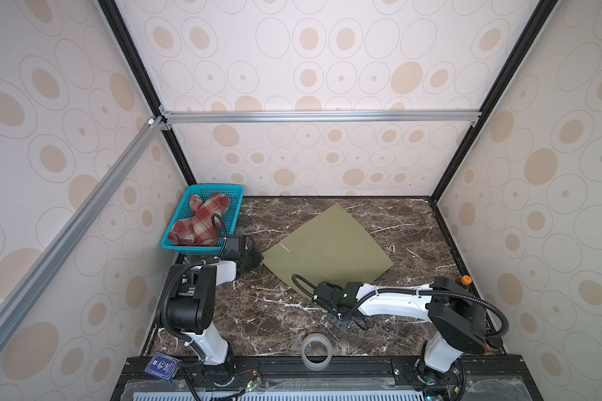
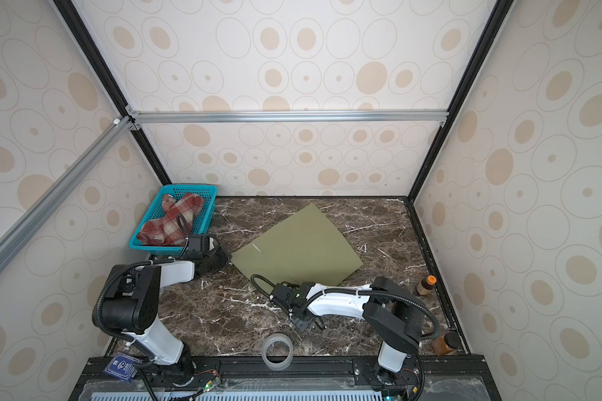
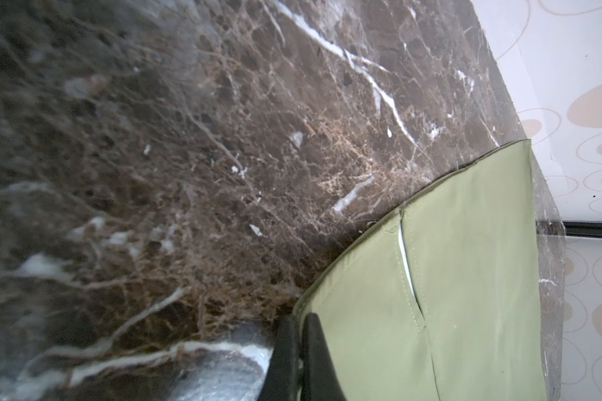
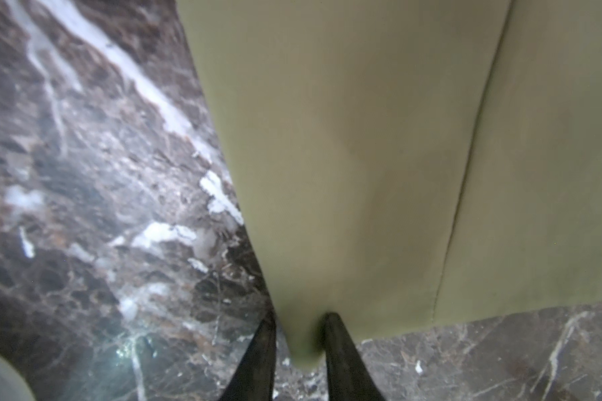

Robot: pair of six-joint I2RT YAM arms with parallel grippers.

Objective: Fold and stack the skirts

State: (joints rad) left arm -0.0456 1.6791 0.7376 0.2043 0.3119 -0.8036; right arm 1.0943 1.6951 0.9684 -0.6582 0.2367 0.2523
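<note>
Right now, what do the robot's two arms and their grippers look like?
Both the left arm and right arm have glossy white links between bulky black joint housings, each trailed by a black ribbed cable hose. A small green light glows at the right wrist. The left gripper and right gripper end in slim, tapered black fingers.

Both top views are evenly, softly lit. On the tabletop (image 3: 153,243) glare is seen just beside the left gripper (image 3: 299,321); farther off, blur is seen.
</note>
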